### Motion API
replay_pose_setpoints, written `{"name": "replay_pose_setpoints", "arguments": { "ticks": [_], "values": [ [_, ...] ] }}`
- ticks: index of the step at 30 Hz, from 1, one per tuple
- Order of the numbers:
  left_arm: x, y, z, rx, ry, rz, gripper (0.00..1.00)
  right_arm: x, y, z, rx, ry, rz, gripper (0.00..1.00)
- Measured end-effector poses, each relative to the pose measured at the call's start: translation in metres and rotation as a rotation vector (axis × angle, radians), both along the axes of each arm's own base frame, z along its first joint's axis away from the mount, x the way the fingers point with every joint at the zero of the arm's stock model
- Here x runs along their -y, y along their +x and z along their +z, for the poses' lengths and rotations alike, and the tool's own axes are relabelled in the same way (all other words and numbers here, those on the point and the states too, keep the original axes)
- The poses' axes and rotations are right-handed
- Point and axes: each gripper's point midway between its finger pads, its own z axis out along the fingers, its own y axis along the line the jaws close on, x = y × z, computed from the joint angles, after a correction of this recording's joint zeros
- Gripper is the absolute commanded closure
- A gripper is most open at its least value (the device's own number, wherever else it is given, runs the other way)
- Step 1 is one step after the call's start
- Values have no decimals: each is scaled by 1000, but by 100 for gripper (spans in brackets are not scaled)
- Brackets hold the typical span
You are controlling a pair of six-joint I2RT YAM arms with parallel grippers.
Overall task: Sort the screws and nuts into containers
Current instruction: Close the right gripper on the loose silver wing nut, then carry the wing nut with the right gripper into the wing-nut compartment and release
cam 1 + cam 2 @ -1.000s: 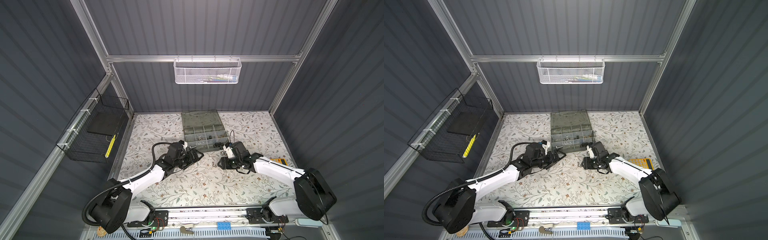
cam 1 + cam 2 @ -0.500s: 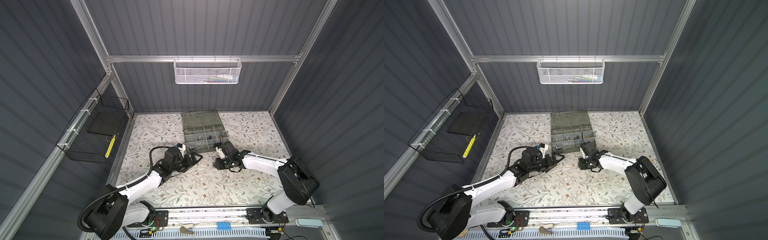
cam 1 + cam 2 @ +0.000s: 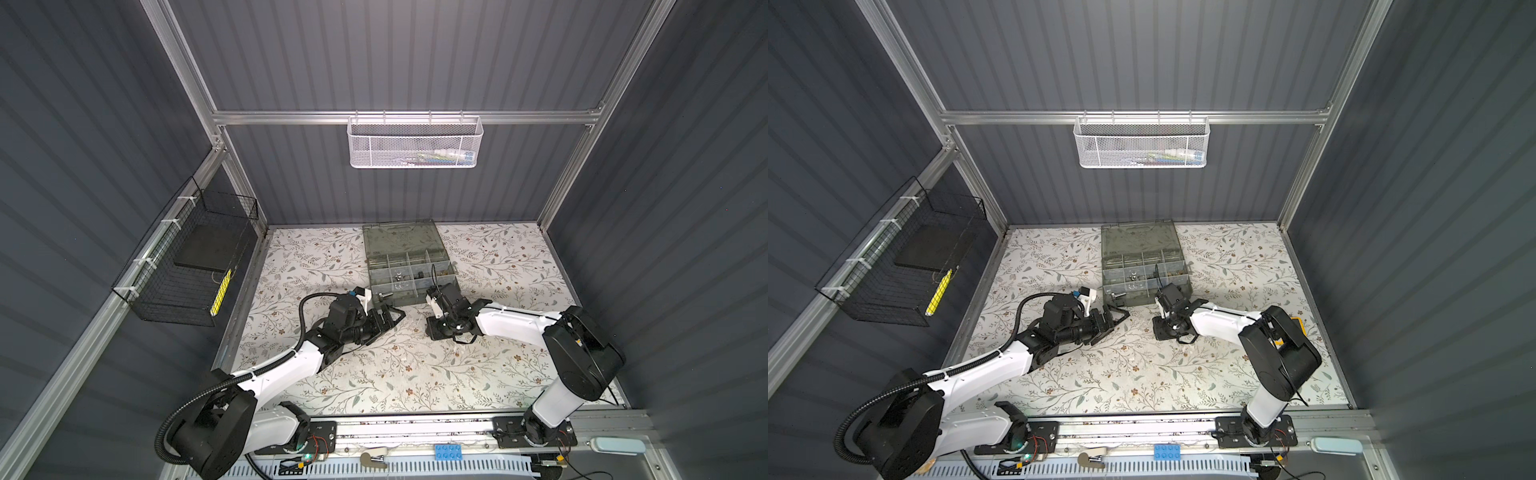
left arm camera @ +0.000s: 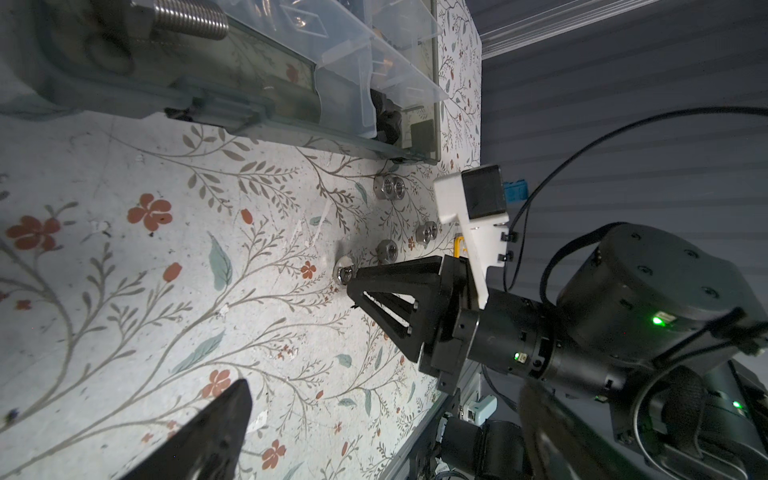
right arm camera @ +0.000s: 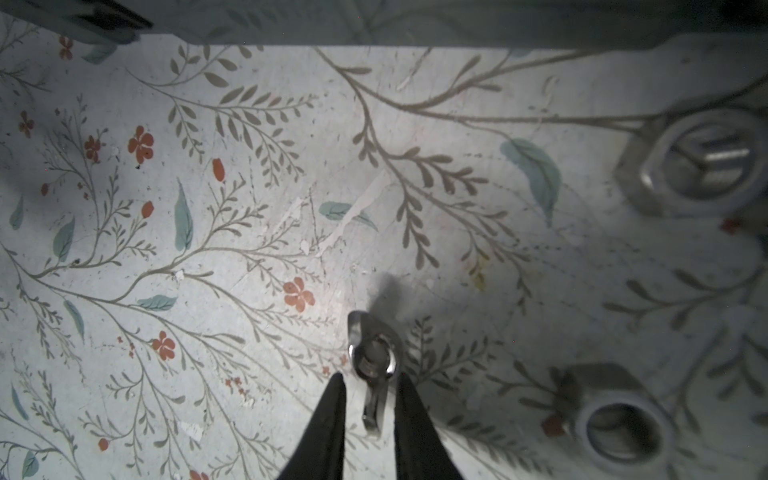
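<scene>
Over the bench (image 3: 374, 374) the left end effector (image 3: 392, 319) hangs wide. Right of it the right end effector (image 5: 370, 376) stands narrow astride a silver wing nut (image 5: 374, 361) on the bench; whether its fingers (image 5: 328, 424) press it I cannot tell. The nut's long axis runs near to far, one wing between the fingers, one toward the organiser case (image 3: 409, 266). Both top views hide it; blurred hex nuts (image 5: 698, 162) lie to its right
</scene>
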Motion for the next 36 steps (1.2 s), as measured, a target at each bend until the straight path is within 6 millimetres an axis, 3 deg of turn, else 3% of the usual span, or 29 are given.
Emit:
{"name": "replay_pose_setpoints", "arguments": {
  "ticks": [27, 36],
  "values": [
    [-1, -2, -4, -17, 13, 0, 0, -1, -2, -3, -13, -6, 4, 92],
    [-1, -1, -2, -13, 10, 0, 0, -5, -2, 11, -3, 25, 6, 94]
  ]
}}
